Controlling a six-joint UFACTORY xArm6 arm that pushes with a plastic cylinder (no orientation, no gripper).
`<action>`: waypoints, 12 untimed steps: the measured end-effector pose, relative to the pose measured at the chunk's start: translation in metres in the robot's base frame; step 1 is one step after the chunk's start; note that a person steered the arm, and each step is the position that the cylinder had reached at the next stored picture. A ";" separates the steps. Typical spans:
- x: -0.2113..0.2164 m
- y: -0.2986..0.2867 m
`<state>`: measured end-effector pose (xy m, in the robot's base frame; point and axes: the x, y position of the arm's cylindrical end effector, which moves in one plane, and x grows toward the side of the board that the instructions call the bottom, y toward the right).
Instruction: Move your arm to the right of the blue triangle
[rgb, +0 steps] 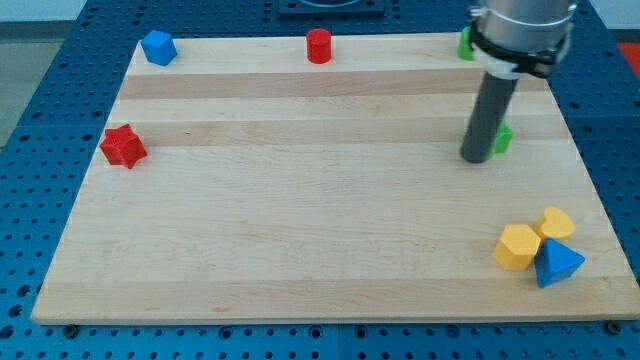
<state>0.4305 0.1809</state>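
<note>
The blue triangle (556, 264) lies near the board's bottom right corner, touching a yellow hexagon block (517, 247) on its left and a yellow heart-shaped block (556, 222) above it. My tip (475, 158) rests on the board well above and to the left of the blue triangle, at the view's right. A green block (502, 139) sits just right of the tip, partly hidden by the rod.
A red star block (123, 146) lies at the left edge. A blue block (158, 47) sits at the top left, a red cylinder (318, 46) at the top middle, a green block (465, 43) at the top right behind the arm. The wooden board (300, 200) ends close to the blue triangle.
</note>
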 end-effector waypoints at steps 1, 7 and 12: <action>0.000 0.009; -0.024 -0.015; 0.029 0.018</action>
<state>0.4591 0.1986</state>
